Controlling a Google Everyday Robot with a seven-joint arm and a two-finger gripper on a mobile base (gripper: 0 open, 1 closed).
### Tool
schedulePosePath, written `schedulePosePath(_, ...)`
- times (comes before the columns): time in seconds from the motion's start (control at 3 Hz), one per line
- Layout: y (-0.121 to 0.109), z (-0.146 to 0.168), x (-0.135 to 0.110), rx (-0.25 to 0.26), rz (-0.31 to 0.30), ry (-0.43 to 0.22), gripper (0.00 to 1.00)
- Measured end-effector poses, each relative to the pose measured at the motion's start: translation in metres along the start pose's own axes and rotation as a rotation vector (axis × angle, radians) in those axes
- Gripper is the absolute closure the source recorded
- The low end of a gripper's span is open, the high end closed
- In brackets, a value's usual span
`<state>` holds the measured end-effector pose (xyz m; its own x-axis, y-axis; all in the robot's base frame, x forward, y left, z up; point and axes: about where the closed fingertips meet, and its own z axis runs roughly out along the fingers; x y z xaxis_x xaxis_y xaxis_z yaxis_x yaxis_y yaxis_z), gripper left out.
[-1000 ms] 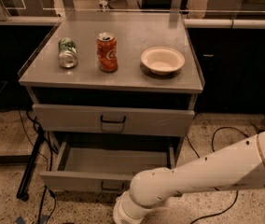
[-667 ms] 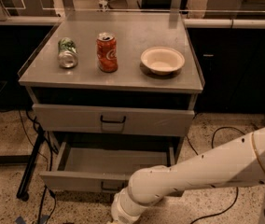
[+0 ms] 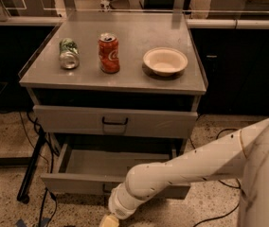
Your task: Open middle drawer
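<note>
The middle drawer sits pulled out below the closed upper drawer, its inside bare and open to view. The white arm slants down from the right across the drawer's front and covers the centre and right of it. The hand is at the bottom edge just below that front, mostly cut off; I cannot tell whether it is apart or together. On the surface a green can lies on its side, a red can stands upright beside it, and a white bowl sits to the right. Since a second ago the wrist has shifted slightly left; the drawer, cans and bowl have not moved.
</note>
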<state>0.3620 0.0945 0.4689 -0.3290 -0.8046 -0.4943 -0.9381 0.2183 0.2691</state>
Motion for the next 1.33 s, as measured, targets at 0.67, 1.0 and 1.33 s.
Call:
schedulePosePath(0.67, -0.032, 0.029, -0.013, -0.023, 0.000, -0.001, 0.00)
schedulePosePath(1.0, -0.034, 0.036, -0.012, -0.022, -0.003, 0.022, 0.00)
schedulePosePath(1.33, -0.025, 0.050, -0.005, -0.027, 0.018, 0.042, 0.00)
